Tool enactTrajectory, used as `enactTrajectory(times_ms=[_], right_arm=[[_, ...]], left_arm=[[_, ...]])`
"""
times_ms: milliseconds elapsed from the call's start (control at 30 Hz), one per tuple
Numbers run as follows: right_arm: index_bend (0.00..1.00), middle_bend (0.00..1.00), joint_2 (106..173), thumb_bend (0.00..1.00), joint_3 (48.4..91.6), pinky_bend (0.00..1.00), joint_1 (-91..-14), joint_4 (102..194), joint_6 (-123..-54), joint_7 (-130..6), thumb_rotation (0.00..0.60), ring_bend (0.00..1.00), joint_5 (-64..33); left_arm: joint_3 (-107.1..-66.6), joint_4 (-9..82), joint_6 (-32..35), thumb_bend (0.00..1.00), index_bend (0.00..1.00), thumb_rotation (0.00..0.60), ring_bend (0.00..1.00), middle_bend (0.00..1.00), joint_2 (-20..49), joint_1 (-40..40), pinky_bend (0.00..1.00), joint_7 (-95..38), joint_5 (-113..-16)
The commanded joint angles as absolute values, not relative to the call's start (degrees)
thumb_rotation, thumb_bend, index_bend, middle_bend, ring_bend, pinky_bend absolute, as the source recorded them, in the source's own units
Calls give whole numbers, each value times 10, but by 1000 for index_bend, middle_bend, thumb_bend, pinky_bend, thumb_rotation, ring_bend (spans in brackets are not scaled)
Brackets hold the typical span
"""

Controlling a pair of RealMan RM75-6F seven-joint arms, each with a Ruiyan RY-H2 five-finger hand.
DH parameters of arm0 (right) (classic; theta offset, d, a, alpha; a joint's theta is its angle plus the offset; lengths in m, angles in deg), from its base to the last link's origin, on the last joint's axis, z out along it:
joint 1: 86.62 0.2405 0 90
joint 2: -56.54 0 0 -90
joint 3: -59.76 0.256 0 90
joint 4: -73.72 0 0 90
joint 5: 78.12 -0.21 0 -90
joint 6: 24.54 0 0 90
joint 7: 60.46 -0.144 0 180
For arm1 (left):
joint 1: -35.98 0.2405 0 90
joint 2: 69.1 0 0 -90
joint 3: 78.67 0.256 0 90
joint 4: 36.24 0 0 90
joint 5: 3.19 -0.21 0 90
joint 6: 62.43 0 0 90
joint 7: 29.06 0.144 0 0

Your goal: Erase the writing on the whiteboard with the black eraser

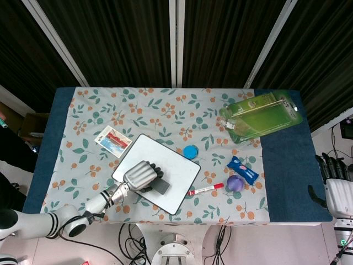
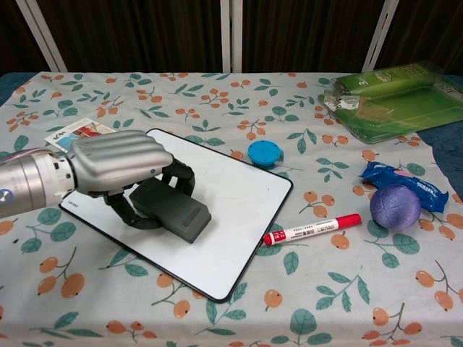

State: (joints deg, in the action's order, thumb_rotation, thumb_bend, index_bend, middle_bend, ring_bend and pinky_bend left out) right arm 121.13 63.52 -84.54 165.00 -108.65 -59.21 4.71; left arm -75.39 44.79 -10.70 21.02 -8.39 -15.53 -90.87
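Observation:
The whiteboard (image 1: 165, 160) (image 2: 231, 195) lies tilted on the floral tablecloth, and its visible surface is blank white with no marks showing. My left hand (image 1: 141, 176) (image 2: 116, 168) grips the black eraser (image 1: 159, 186) (image 2: 171, 210) and presses it on the board's near-left part. The eraser sticks out from under the fingers toward the board's near edge. My right hand (image 1: 337, 187) hangs off the table's right side, holding nothing; its fingers are only partly visible.
A red marker (image 1: 205, 189) (image 2: 312, 230) lies just right of the board. A blue round lid (image 1: 191, 151) (image 2: 265, 153) sits at the board's far corner. A purple ball (image 2: 395, 206), a blue packet (image 2: 405, 183), a green plastic package (image 2: 391, 97) and a card (image 1: 113, 140) lie around.

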Motion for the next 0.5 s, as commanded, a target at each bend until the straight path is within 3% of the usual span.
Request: enactTrajectory(times_ms=[33,500], right_arm=[[0,0,1212,292,635,0,-845,1650,-1086,-591,600,0,47],[0,0,1215,294,634,0,-844,1657,-1088,-579,600,0,51]], left_arm=[[-746,451,-105,407,786,600,596,676,200,-77,580,-153,-912],[-776,413,-115,414,788,600,597,677,152,-73,580,-196,-870]])
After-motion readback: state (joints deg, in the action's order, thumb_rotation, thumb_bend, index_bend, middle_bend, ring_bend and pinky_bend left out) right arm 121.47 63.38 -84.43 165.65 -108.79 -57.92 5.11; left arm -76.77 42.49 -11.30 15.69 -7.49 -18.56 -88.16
